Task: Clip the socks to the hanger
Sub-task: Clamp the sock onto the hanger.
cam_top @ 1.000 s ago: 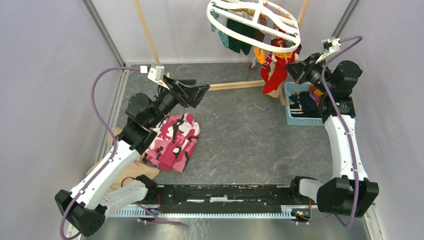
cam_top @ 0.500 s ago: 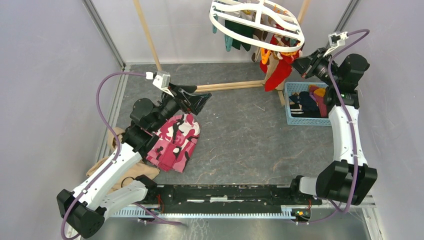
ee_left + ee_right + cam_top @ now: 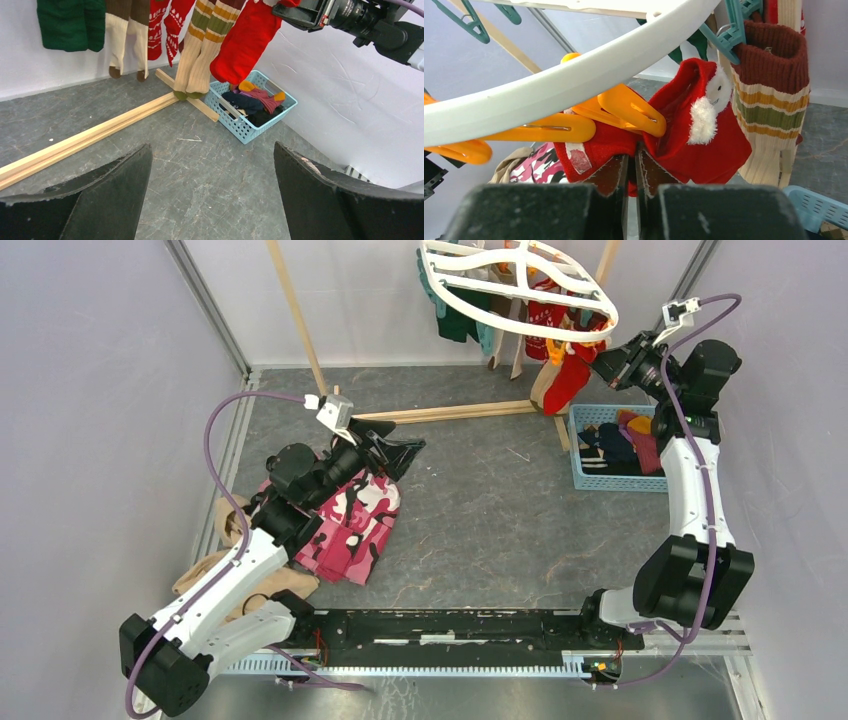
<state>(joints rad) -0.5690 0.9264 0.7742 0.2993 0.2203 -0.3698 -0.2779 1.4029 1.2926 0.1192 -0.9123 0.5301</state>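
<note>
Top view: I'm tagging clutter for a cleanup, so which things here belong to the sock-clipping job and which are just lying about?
Job: white clip hanger; red sock and striped sock hung on it; loose socks in the blue basket.
Lying about: pink camouflage cloth; tan cloth; wooden poles.

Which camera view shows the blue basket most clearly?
The left wrist view: the whole blue basket is seen, with socks inside. The top external view shows it from above, its right edge hidden by the right arm. The right wrist view shows only one corner.
</note>
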